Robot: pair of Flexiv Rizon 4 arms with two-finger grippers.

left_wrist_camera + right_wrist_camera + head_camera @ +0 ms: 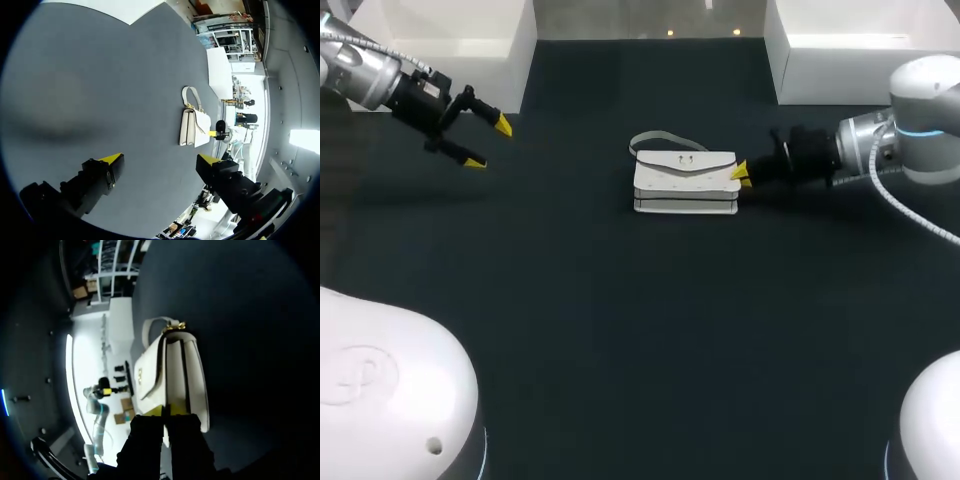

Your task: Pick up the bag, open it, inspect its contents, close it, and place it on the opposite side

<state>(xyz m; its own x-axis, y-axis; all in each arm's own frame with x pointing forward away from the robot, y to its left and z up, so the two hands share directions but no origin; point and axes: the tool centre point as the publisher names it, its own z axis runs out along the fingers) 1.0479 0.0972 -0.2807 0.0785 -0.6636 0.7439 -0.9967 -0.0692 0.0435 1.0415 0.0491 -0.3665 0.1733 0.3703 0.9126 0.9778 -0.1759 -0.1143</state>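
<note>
So the bag (685, 180) is a small white flap purse lying flat around the middle of the tabletop (620, 330), with its strap (655, 138) looped out on the far side.

The right tool (741, 175) is at the bag's right end, clenched down narrow. From the right wrist view it looks pinched on a thin slice of that end panel, with both yellow tips against it. The left tool (488, 143) is well off to the bag's left, released wide and holding nothing.

Handling guesses:
- It looks light, with stiff-ish faux leather panels, so it should keep its shape when lifted.
- The skin is smooth, so it's probably a bit slippery.
- An end pinch like this may let it swing or droop.
- The flap edge and the strap look like the more forgiving spots to grab, and the flap is what needs lifting anyway.

Room-wise, there's loads of bare tabletop to the bag's left, right and near side. The only things to mind are a white bin (460, 40) beyond the bag to its left and another white bin (850, 60) beyond it to its right.
</note>
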